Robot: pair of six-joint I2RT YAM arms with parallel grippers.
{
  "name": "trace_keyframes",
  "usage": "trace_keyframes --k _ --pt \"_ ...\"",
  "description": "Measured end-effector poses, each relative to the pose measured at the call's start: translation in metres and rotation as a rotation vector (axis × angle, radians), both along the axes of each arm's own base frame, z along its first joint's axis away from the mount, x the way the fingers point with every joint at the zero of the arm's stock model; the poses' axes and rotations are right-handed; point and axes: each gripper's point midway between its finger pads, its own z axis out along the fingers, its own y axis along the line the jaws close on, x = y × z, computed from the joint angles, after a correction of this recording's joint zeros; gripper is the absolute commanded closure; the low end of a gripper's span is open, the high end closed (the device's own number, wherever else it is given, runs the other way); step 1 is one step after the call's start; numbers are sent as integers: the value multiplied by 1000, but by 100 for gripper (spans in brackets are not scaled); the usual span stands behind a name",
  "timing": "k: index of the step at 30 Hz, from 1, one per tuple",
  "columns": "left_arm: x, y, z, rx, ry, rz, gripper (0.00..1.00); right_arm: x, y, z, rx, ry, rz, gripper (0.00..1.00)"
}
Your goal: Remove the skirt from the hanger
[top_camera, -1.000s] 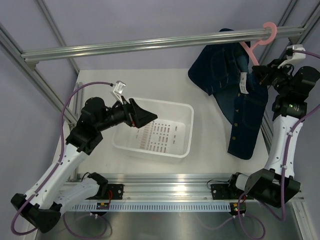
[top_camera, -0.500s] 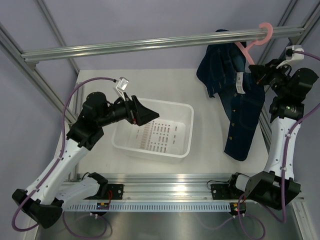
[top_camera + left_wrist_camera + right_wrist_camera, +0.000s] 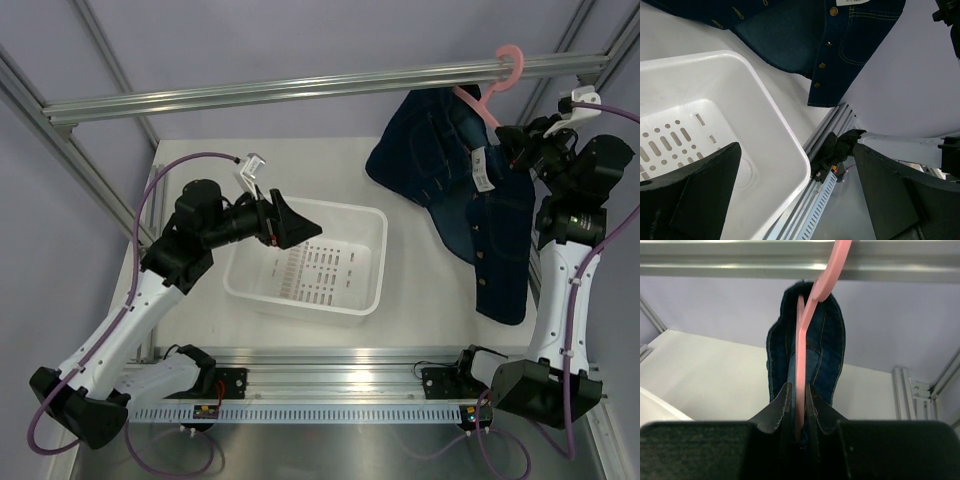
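Observation:
The dark navy denim skirt (image 3: 470, 190) hangs on the light-pink hanger (image 3: 480, 100), whose hook sits over the top rail (image 3: 300, 88) at the right. A white paper tag (image 3: 481, 168) shows on the skirt. My right gripper (image 3: 510, 140) is shut on the hanger's arm and the skirt's edge; in the right wrist view the pink hanger (image 3: 807, 330) runs up from between the closed fingers (image 3: 782, 407) with the skirt (image 3: 827, 355) around it. My left gripper (image 3: 300, 228) is open and empty above the white bin (image 3: 365, 285). The left wrist view shows the skirt's buttoned hem (image 3: 805, 35).
The white perforated bin (image 3: 765, 120) stands on the white table, left of the skirt. The aluminium frame rail (image 3: 825, 165) runs along the near edge. Frame posts (image 3: 100, 170) stand at the back left and right.
The hanger hook has slid left along the rail and the skirt has swung, its hem now lower right. The left gripper has stayed almost still over the bin.

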Motion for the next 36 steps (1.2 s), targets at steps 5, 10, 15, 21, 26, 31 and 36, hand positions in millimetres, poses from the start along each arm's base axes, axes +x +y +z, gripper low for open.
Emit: trace_keyframes --k 5,10,15,21,26,31,36 --pt "4 -5 0 -11 -2 -12 1 -15 -5 42 -73 -155 -71 100" --pt "10 -8 -4 -6 5 -15 1 -47 2 118 -148 -390 -101 100" --pt "12 -10 -6 -6 8 -16 1 -49 6 139 -167 -463 -84 100" --pt "12 -10 -5 -9 4 -15 1 -26 1 89 -129 -334 -75 100" --pt "12 -10 -4 -11 7 -16 1 -12 -4 29 -85 -184 -81 96" --pt "13 -11 -5 -12 7 -17 1 -4 -7 -9 -48 -69 -82 91" --pt "15 -13 -7 -13 8 -23 1 -1 -4 -10 21 -15 -69 84"
